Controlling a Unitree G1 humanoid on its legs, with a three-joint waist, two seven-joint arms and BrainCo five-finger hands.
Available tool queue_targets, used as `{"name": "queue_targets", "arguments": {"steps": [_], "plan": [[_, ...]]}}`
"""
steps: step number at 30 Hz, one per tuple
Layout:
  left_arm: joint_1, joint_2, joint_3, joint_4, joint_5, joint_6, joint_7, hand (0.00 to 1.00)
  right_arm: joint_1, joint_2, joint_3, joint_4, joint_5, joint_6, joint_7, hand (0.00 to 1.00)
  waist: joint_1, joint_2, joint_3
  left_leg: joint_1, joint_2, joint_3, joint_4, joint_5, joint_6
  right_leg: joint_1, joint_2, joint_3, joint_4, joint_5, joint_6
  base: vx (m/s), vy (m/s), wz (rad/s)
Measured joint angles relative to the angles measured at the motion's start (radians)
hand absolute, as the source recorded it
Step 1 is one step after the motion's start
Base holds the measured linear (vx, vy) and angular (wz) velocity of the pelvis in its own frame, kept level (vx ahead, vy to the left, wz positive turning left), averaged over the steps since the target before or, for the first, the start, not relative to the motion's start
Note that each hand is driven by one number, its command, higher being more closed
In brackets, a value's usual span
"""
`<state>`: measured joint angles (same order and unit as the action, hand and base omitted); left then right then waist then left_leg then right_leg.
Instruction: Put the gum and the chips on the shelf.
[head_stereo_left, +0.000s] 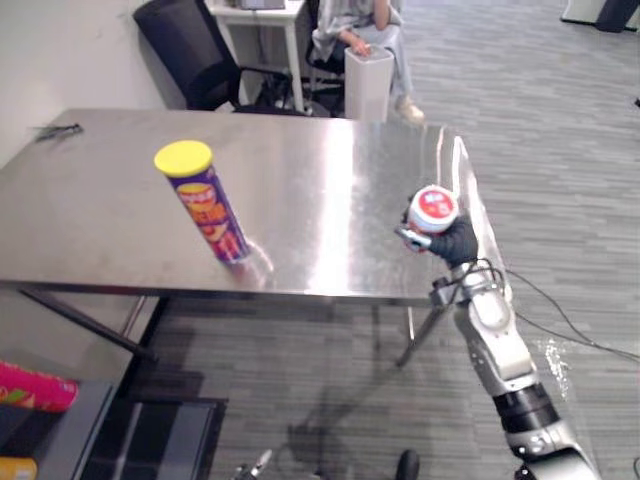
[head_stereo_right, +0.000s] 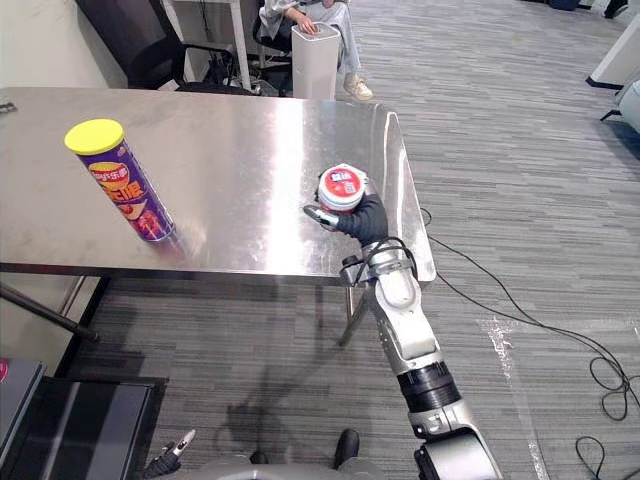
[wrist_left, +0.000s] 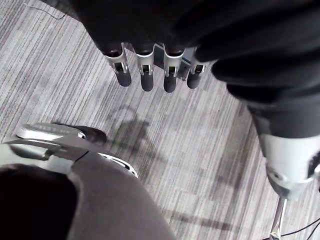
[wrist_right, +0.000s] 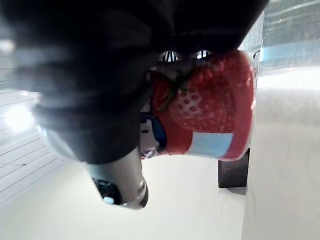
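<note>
Gum tub gripped by the right hand over the desk, likely for carrying; left hand hangs open.

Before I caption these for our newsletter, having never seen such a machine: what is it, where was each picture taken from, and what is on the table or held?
It is a humanoid robot with two arms. The two wide pictures come from a stereo camera on its head, looking down; the two close-ups come from cameras on its wrists. On the steel table stands a purple chips can with a yellow lid. The right hand is curled round a red gum tub near the table's right end. The left hand hangs open over the carpet floor.
</note>
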<state>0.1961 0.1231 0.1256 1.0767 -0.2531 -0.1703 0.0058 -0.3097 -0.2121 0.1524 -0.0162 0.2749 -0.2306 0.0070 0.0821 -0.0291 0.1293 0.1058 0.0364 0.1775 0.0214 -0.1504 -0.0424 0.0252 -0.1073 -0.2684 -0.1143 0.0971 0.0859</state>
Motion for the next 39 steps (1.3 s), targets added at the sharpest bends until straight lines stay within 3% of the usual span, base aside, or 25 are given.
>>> {"name": "queue_targets", "arguments": {"steps": [5,10,13,16,19,21,22,24,27,29,31,32,39], "plan": [[0.001,0.0,0.009,0.009,0.001,0.001,-0.002,0.0,0.088,-0.031,-0.078,-0.057,0.0,-0.001,0.003,1.0,-0.002,0.002,-0.006,0.0,-0.002,-0.006,0.001,0.0,0.001,0.003,-0.001,-0.007,0.0,0.0,0.0,0.0,-0.003,0.02],[0.004,-0.003,0.03,0.031,0.029,0.006,-0.012,0.0,0.175,-0.045,-0.136,-0.087,0.0,-0.001,0.018,1.0,-0.024,0.007,-0.014,-0.006,-0.004,-0.04,0.017,0.001,0.001,0.017,-0.004,-0.029,0.005,-0.001,0.0,-0.02,-0.013,0.15],[0.002,-0.004,0.036,0.036,0.019,0.006,-0.017,0.0,0.201,-0.04,-0.133,-0.106,0.001,-0.006,0.029,1.0,-0.024,0.008,-0.016,-0.069,-0.003,-0.065,0.075,0.001,0.002,-0.001,-0.008,-0.053,0.006,-0.002,-0.002,-0.07,-0.034,0.27],[-0.002,-0.009,0.038,0.036,-0.019,0.006,-0.031,0.0,0.191,-0.017,-0.105,-0.1,0.01,-0.008,0.029,1.0,-0.019,0.025,-0.006,-0.146,0.011,-0.148,0.134,0.003,-0.002,-0.032,-0.001,-0.127,0.055,-0.022,-0.031,-0.13,-0.095,0.69],[-0.025,-0.012,0.023,0.018,-0.019,0.006,-0.031,0.0,0.124,-0.006,-0.085,-0.076,0.011,-0.011,0.026,1.0,-0.007,0.037,0.002,-0.227,0.02,-0.218,0.113,0.073,-0.042,-0.098,-0.015,-0.252,0.163,-0.088,-0.067,-0.16,-0.117,1.25],[-0.032,-0.014,0.019,-0.002,-0.02,0.007,-0.031,0.0,0.094,-0.008,-0.098,-0.073,0.01,-0.013,0.019,1.0,0.009,0.047,0.004,-0.244,0.063,-0.131,0.027,0.077,-0.017,-0.103,-0.024,-0.353,0.193,-0.124,-0.099,-0.22,-0.139,1.51],[-0.036,-0.008,0.02,0.0,-0.02,0.007,-0.03,0.0,0.081,-0.008,-0.1,-0.077,0.009,-0.016,0.016,1.0,0.007,0.03,0.004,-0.241,0.088,-0.007,0.002,0.04,0.034,-0.095,-0.045,-0.413,0.172,-0.137,-0.104,-0.16,-0.11,1.54],[-0.04,-0.016,0.023,0.0,-0.02,0.008,-0.031,0.0,0.063,-0.013,-0.144,-0.078,0.008,-0.023,-0.005,1.0,0.004,0.032,0.013,-0.295,0.153,0.178,0.187,0.058,0.076,-0.095,-0.093,-0.546,0.2,-0.157,-0.142,-0.14,-0.096,1.8],[-0.025,-0.024,0.042,-0.002,-0.02,0.008,-0.031,0.0,0.076,-0.016,-0.192,-0.096,0.007,-0.024,-0.019,1.0,-0.009,0.044,0.006,-0.28,0.195,0.273,0.355,0.043,0.071,-0.087,-0.129,-0.671,0.212,-0.163,-0.145,-0.09,-0.029,1.29],[-0.022,-0.035,0.067,-0.001,-0.02,0.008,-0.032,0.0,0.078,-0.016,-0.229,-0.098,0.004,-0.025,-0.023,1.0,-0.029,0.054,0.0,-0.244,0.214,0.311,0.361,0.034,0.062,-0.086,-0.153,-0.751,0.223,-0.162,-0.144,-0.12,0.075,1.45],[-0.018,-0.047,0.08,-0.001,-0.02,0.008,-0.033,0.0,0.081,-0.018,-0.261,-0.098,0.004,-0.025,-0.025,1.0,-0.04,0.074,-0.013,-0.188,0.234,0.347,0.301,0.08,0.064,-0.086,-0.159,-0.821,0.228,-0.153,-0.141,-0.12,0.173,1.29],[-0.017,-0.054,0.081,-0.001,-0.019,0.009,-0.032,0.0,0.081,-0.018,-0.275,-0.098,0.004,-0.025,-0.027,1.0,-0.041,0.085,-0.018,-0.171,0.227,0.35,0.223,0.084,0.031,-0.088,-0.164,-0.857,0.233,-0.141,-0.135,-0.13,0.274,1.02],[-0.016,-0.054,0.116,-0.001,-0.005,0.02,-0.022,0.0,0.13,0.004,-0.286,-0.099,-0.001,-0.023,-0.03,1.0,-0.041,0.073,-0.024,-0.194,0.136,0.355,0.08,0.08,0.022,-0.092,-0.218,-0.967,0.218,-0.033,-0.093,-0.14,0.262,0.55]]}}
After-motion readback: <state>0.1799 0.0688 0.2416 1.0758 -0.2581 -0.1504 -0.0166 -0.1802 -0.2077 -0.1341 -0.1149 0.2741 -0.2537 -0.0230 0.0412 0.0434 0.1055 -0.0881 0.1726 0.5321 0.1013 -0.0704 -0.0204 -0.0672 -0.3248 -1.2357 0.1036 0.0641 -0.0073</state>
